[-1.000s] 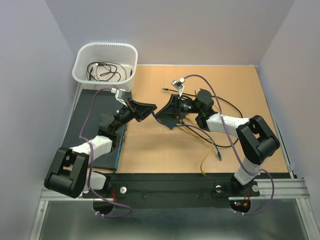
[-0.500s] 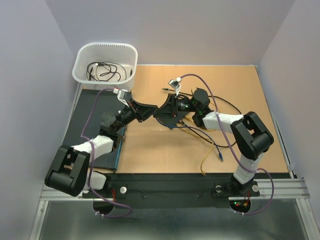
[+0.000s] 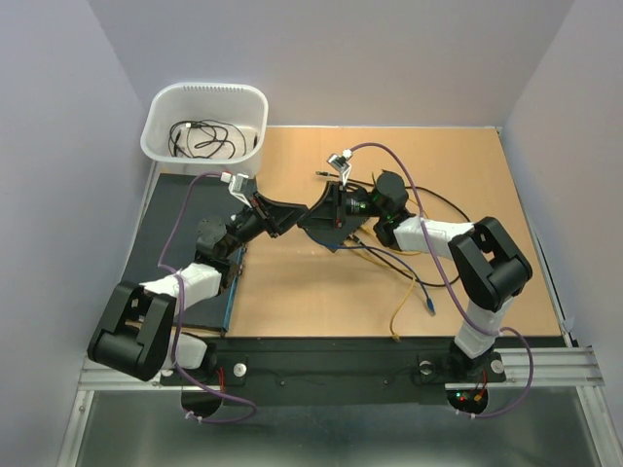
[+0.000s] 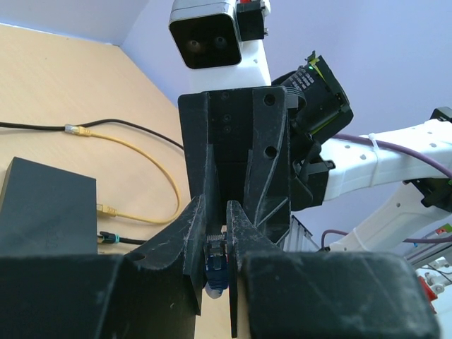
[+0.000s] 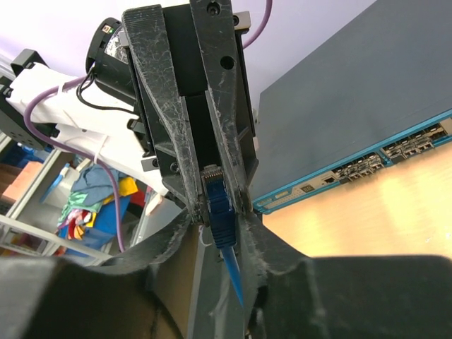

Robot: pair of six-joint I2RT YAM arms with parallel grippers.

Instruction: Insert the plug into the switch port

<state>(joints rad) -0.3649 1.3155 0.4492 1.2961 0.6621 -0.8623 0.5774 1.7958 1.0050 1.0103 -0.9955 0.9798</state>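
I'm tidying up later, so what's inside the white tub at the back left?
The white tub holds coiled black cables; anything under the coils is covered.

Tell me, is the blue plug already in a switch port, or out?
Out. The blue plug is pinched in the left pincer, with no port around it.

Pale lilac walls (image 3: 331,58) enclose a tan wooden tabletop (image 3: 292,292) edged by a metal rail (image 3: 545,365)

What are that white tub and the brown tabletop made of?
The tub looks like milky white plastic, its ribbed wall slightly see-through. The tabletop looks like matte wood or fibreboard, evenly tan with no gloss; which, I cannot tell.
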